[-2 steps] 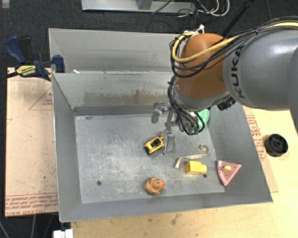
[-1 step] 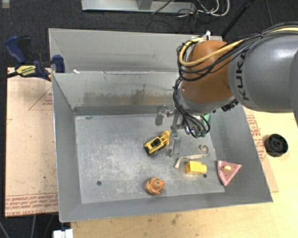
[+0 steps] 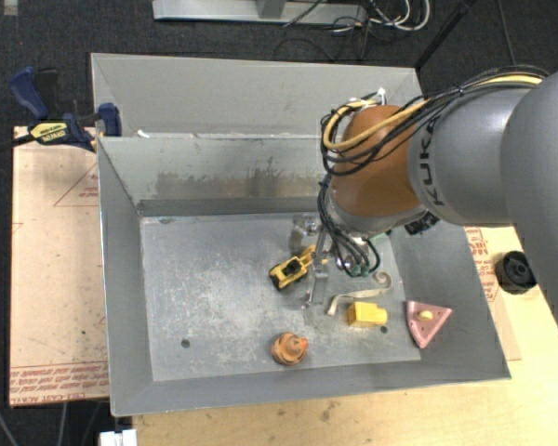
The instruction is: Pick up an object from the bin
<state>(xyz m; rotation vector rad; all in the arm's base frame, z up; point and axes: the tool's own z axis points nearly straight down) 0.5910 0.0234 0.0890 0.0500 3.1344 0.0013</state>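
A metal gripper (image 3: 314, 275) points straight down, tilted slightly left. Directly above it sits a rounded orange cover (image 3: 377, 175), looped with yellow and black cables (image 3: 339, 136). To the gripper's upper right, a thick grey arm (image 3: 498, 147) bends downward.

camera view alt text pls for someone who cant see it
A robot arm's gripper reaches down into a grey metal bin, right beside a small yellow toy vehicle. A yellow block, a pink triangle and an orange-brown round piece lie nearby.
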